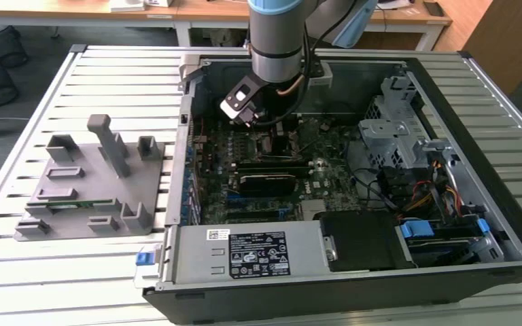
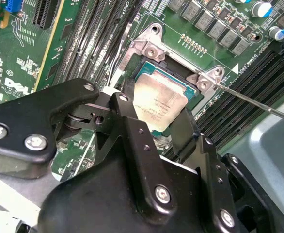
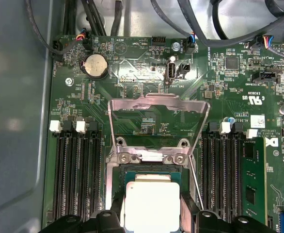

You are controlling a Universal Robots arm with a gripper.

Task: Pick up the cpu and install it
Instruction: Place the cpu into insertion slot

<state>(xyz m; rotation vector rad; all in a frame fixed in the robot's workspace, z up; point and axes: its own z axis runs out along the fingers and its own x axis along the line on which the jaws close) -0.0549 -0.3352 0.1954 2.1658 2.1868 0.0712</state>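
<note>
Slatted metal table (image 1: 107, 75) carries an open computer case (image 1: 334, 302), and beside it, on the exterior view's left, lies a grey fixture (image 1: 89, 183). From above the arm (image 1: 279, 41) reaches down into the case, over the green board (image 1: 334, 176). In the second wrist view the gripper (image 2: 154, 114) is at the socket (image 2: 151, 48). Its two black fingers (image 2: 132, 131) are closed against two opposite edges of the cpu (image 2: 159, 97). The cpu lies flat with its pale metal top up, inside the frame of the socket, between the rows of memory slots (image 3: 76, 174). In the first wrist view the lid (image 3: 156, 104) of the socket stands open behind the cpu (image 3: 151, 204). A thin metal lever (image 2: 258, 104) lies beside the socket.
</note>
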